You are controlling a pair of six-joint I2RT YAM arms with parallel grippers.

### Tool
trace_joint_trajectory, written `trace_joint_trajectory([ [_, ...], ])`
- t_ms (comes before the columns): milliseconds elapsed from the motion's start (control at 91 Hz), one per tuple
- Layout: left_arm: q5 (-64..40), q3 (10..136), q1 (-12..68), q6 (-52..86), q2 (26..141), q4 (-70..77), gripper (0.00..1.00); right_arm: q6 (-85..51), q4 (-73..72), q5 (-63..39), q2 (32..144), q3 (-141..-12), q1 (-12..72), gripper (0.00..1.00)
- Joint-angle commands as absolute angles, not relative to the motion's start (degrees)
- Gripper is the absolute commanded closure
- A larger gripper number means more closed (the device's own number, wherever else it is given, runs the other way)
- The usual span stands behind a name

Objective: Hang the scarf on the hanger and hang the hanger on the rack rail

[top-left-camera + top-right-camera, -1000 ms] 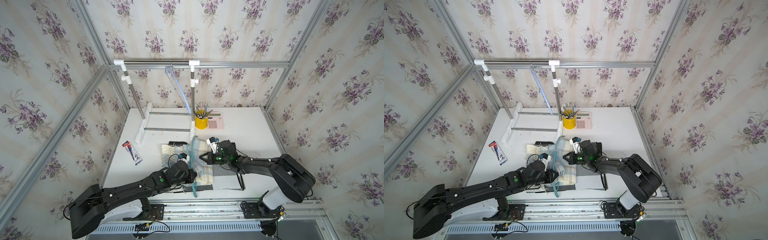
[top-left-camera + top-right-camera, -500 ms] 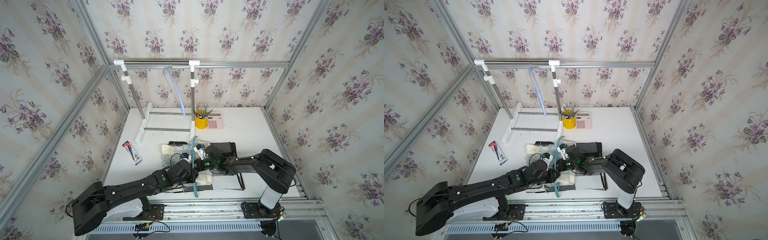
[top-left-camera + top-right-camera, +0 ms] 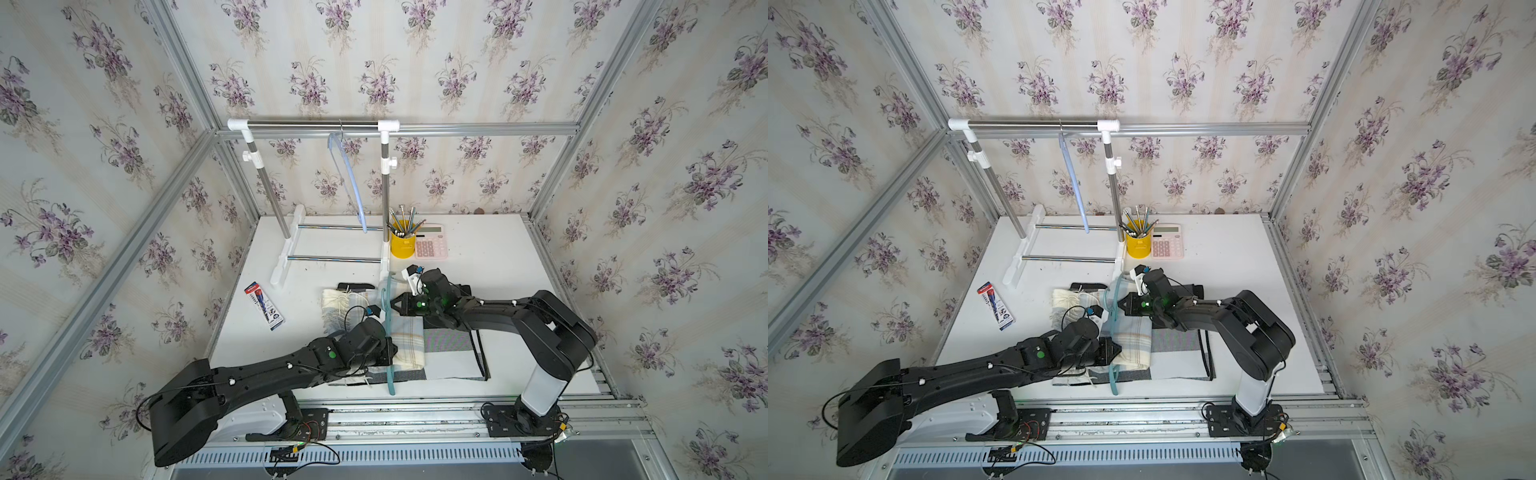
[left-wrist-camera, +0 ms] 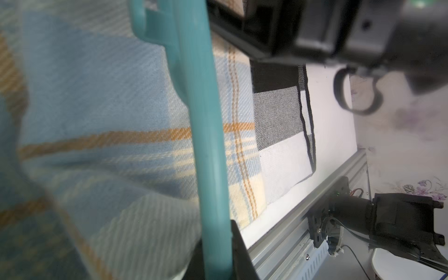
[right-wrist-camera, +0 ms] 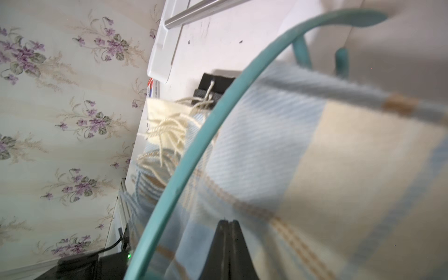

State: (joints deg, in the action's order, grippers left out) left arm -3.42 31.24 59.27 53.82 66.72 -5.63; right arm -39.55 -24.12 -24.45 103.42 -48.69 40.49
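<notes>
A teal hanger [image 3: 390, 374] stands on edge over the table's front middle. My left gripper [image 3: 388, 349] is shut on its bar [image 4: 206, 145]. The cream and blue plaid scarf [image 3: 409, 345] lies on the table and shows on both sides of the hanger [image 5: 194, 164]. Its fringed end [image 3: 336, 299] is spread to the left. My right gripper [image 3: 395, 305] is shut, its tips close to the hanger's upper part and over the scarf [image 5: 315, 157]. Nothing shows between its fingers [image 5: 221, 242].
A grey, black and white cloth [image 3: 453, 353] lies under the scarf. A clothes rack [image 3: 311, 124] stands at the back with a light blue hanger [image 3: 347, 183] on it. A yellow pencil cup [image 3: 402, 245], pink calculator [image 3: 431, 247] and pen package [image 3: 264, 306] are nearby.
My right gripper has moved left across the scarf up to the teal hanger, staying shut. The left arm has kept its hold and hardly moved.
</notes>
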Motion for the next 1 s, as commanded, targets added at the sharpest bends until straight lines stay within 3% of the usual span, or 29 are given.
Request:
trace_joint_trajectory([
  [0, -2.3, 32.2, 59.3, 52.8, 67.2, -8.9, 1.00, -41.6, -22.7, -23.9, 107.5, -52.6, 40.1, 1.00],
  [121, -2.5, 34.2, 59.5, 51.4, 68.5, -11.0, 1.00, -41.9, -22.1, -26.2, 110.0, -54.6, 40.1, 1.00],
  [231, -2.5, 36.6, 60.3, 49.3, 69.9, -13.8, 0.71, -40.1, -21.6, -26.3, 104.8, -50.9, 39.4, 0.99],
  [275, -1.8, 37.5, 60.7, 48.8, 70.2, -15.0, 0.63, -39.3, -19.6, -25.6, 101.5, -49.4, 38.6, 0.91],
  [374, -1.6, 38.8, 61.4, 47.5, 70.6, -15.3, 0.47, -37.9, -15.2, -24.8, 93.5, -44.7, 35.4, 0.64],
  [659, -3.4, 40.7, 63.0, 45.6, 74.3, -12.3, 0.45, -41.6, -20.4, -34.3, 73.3, -31.4, 28.2, 0.31],
  [736, -3.5, 42.0, 63.6, 45.0, 75.4, -12.8, 0.45, -44.4, -25.6, -37.1, 69.9, -29.6, 28.2, 0.02],
  [923, -3.8, 43.2, 64.9, 43.9, 75.5, -12.8, 0.45, -48.5, -29.4, -42.8, 69.6, -29.9, 28.2, 0.00],
  [989, -4.2, 43.0, 65.0, 43.7, 75.2, -12.3, 0.41, -49.2, -30.0, -43.4, 70.1, -30.0, 28.3, 0.00],
])
